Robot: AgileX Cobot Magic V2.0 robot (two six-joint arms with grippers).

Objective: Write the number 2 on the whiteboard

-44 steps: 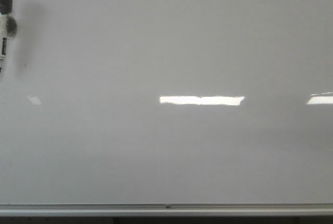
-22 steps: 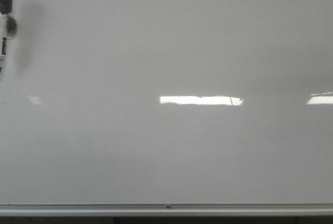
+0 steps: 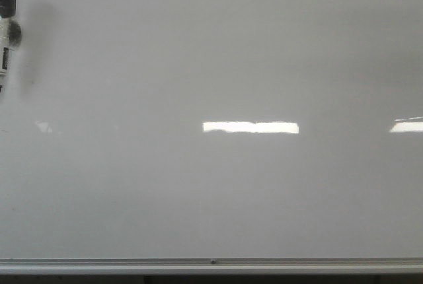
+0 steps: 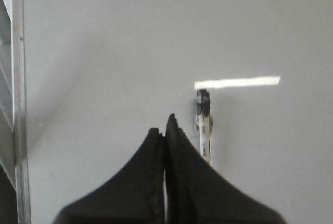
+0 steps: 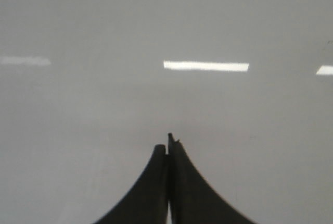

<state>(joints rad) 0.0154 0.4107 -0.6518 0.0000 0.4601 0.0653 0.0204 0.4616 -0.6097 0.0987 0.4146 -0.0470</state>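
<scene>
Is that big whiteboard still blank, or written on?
Blank: the whiteboard shows only bright light reflections, no ink. A marker sits at its left edge.

whiteboard (image 3: 218, 66) filled the front view | rail (image 3: 211, 265) ran along its bottom edge | marker (image 3: 6, 30) stood upright on the board at far left, upper part | left gripper (image 4: 166, 125) sat just beside the marker | right gripper (image 5: 169, 143) faced bare board

Glossy grey-white whiteboard (image 3: 218, 53), silver bottom rail
</scene>
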